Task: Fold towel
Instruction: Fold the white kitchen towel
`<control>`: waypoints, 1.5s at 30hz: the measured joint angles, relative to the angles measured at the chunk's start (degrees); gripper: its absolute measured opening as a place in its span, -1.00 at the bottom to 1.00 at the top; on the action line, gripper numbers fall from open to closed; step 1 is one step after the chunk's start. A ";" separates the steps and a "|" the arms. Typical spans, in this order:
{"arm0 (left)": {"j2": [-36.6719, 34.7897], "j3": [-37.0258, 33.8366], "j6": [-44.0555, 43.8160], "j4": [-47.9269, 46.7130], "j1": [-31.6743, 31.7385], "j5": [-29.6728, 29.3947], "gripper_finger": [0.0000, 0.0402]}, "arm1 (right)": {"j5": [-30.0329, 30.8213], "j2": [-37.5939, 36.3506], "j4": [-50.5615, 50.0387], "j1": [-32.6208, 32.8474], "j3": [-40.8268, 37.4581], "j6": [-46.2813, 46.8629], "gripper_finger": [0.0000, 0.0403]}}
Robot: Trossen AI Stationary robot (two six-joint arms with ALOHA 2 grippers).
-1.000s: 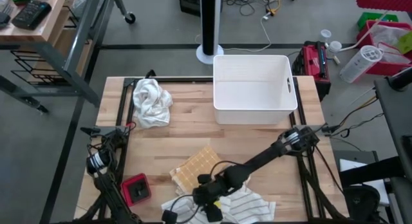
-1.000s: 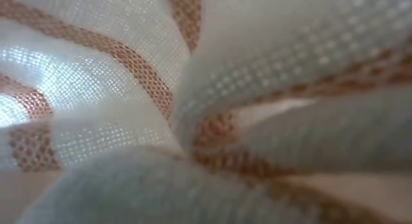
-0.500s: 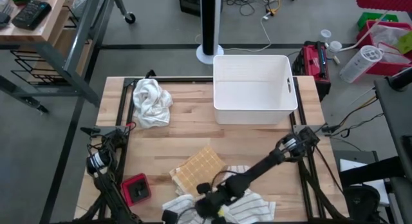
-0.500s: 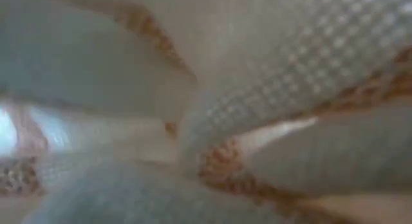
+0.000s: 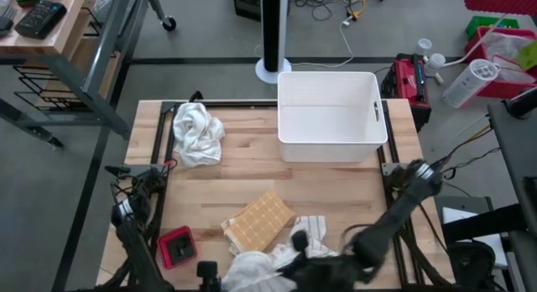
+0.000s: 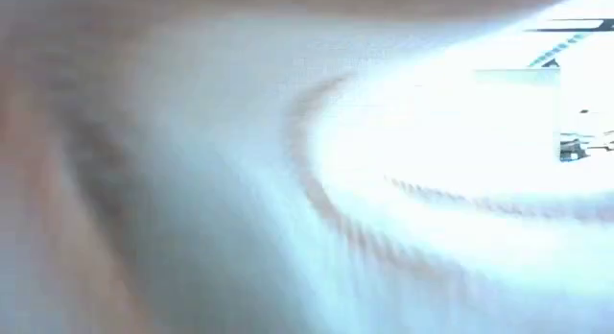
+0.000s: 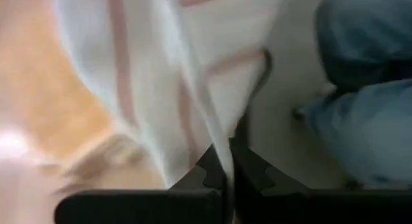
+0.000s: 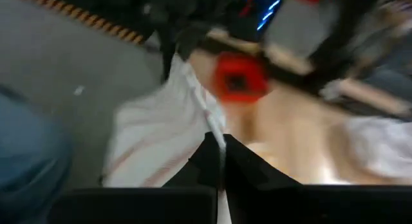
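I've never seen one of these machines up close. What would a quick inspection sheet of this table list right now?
Surface: wooden table, bare in the middle.
Job's things: striped towel bunched at the near edge, gripped by both arms.
Clutter: white bin at the far side; crumpled white cloth far left; yellow waffle cloth beside the towel; small red block near left.
Grippers: left gripper jaws shut on the striped towel; right gripper likewise.
Cables: wires on the floor beyond the table.
Surroundings: person's blue trouser legs beside the table; red toolbox right of the bin.
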 joint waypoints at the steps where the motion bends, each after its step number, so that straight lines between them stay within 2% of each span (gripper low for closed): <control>1: 0.06 2.49 -0.29 -3.16 -0.23 -2.08 -1.00 | 2.54 -1.89 -0.67 0.93 0.04 -0.20 -0.99; 6: -0.40 15.77 -0.76 -16.93 0.54 -9.96 -1.00 | 16.87 -7.87 -2.87 5.83 0.07 -2.86 -1.00; 9: -6.06 11.69 0.55 -15.91 1.27 -14.84 -1.00 | 24.97 -10.17 -2.70 8.41 0.54 -6.31 -1.00; 13: -11.76 10.25 3.25 -17.23 2.35 -18.62 -1.00 | 34.43 -10.51 -2.82 10.27 3.20 -11.75 -1.00; 19: -17.98 10.91 15.93 -16.90 3.72 -28.78 -1.00 | 49.97 -10.58 -2.71 10.59 8.93 -23.86 -1.00; 22: -20.87 12.17 22.49 -16.76 4.67 -34.16 -1.00 | 54.61 -10.60 -2.71 9.82 13.54 -30.71 -1.00; 27: -24.90 15.08 38.88 -12.60 6.82 -47.66 -1.00 | 56.34 -10.63 -2.77 7.52 23.61 -43.40 -1.00; 30: -27.11 15.28 56.00 -2.26 8.60 -54.92 -1.00 | 56.38 -10.70 -2.85 5.59 30.20 -50.29 -1.00; 31: -27.64 15.10 62.91 2.26 9.26 -55.45 -1.00 | 56.25 -10.94 -2.81 4.85 31.59 -51.13 -1.00; 35: -29.20 15.06 86.92 20.77 12.21 -54.05 -1.00 | 54.46 -17.34 -2.24 2.51 28.30 -50.27 -1.00; 39: -29.31 15.01 104.53 29.60 13.62 -55.34 -1.00 | 53.32 -22.25 -10.61 2.11 25.30 -42.84 -1.00; 41: -29.54 15.03 105.53 29.88 14.50 -55.76 -1.00 | 54.14 -23.94 -13.87 1.24 24.18 -40.60 -1.00; 45: -30.19 14.83 100.68 30.22 15.15 -56.21 -1.00 | 52.80 -27.38 -15.37 0.15 22.42 -34.65 -1.00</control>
